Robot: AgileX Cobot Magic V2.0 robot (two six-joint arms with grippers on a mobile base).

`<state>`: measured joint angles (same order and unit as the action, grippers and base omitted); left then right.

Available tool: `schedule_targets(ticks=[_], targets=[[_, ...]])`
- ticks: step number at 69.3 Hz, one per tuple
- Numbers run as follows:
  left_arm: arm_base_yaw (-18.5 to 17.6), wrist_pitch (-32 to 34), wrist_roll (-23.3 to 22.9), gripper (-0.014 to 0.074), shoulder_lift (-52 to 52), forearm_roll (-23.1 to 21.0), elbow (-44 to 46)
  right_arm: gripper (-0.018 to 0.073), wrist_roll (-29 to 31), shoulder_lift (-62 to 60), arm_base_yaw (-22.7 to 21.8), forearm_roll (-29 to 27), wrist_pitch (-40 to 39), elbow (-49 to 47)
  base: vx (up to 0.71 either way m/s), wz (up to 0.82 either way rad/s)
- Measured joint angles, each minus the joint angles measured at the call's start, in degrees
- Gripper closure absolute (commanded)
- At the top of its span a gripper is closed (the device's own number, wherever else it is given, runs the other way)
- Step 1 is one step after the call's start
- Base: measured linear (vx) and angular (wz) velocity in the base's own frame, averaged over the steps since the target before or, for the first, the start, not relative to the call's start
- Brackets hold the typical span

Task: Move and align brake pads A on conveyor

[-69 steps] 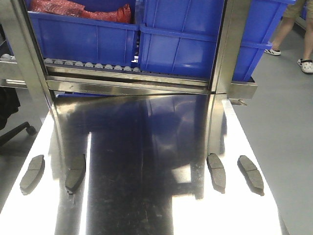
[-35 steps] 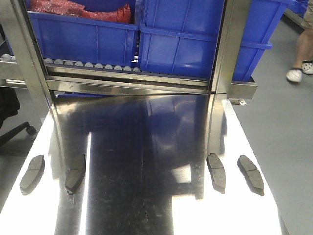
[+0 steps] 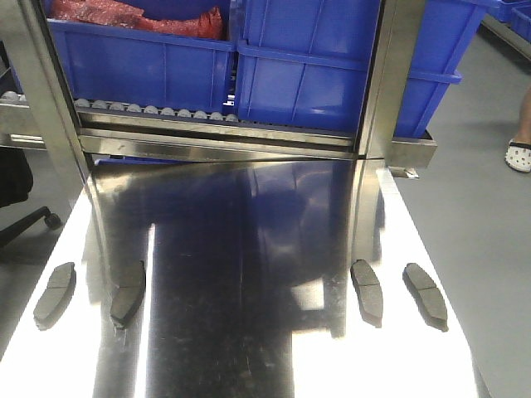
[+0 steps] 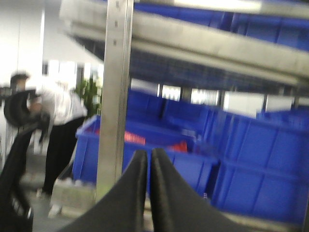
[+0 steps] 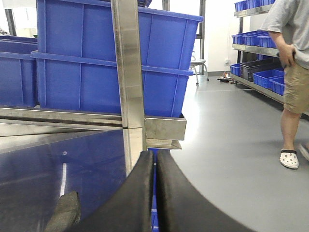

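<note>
On the steel table, the first pad and second pad lie toward the left side, the third pad and fourth pad toward the right (each pair side by side, not touching). Blue bins stand on the rack behind. The left gripper is clenched on nothing, fingers together; the right gripper likewise

The shiny, reflective steel tabletop carries four flat grey oblong brake pads, lying apart: far-left pad, inner-left pad, inner-right pad, far-right pad.
</note>
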<state>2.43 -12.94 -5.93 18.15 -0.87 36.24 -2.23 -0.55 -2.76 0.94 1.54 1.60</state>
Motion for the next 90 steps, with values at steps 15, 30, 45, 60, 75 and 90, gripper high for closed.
schedule_targets(ticks=[15, 30, 45, 60, 75, 90], targets=[[0.00, -20.14, 7.49, 0.0584, 19.60, -0.06, 18.39, 0.0563, 0.00, 0.00, 0.00, 0.00, 0.00, 0.00, 0.00, 0.00], [0.00, -31.12, 8.72, 0.0440, 34.28, -0.06, 25.08, 0.0563, 0.00, 0.00, 0.00, 0.00, 0.00, 0.00, 0.00, 0.00], [0.00, -35.25, 8.78, 0.0106, 44.01, -0.11, 25.26, 0.0563, 0.00, 0.00, 0.00, 0.00, 0.00, 0.00, 0.00, 0.00], [0.00, -36.26, 8.78, -0.0028, 52.80, -0.21, 25.26, 0.0563, 0.00, 0.00, 0.00, 0.00, 0.00, 0.00, 0.00, 0.00], [0.00, -36.48, 8.78, 0.0012, 61.56, -0.21, 25.26, 0.0563, 0.00, 0.00, 0.00, 0.00, 0.00, 0.00, 0.00, 0.00], [0.00, -40.13, 9.89, 0.0018, 70.70, -0.21, 25.29, 0.0563, 0.00, 0.00, 0.00, 0.00, 0.00, 0.00, 0.00, 0.00]])
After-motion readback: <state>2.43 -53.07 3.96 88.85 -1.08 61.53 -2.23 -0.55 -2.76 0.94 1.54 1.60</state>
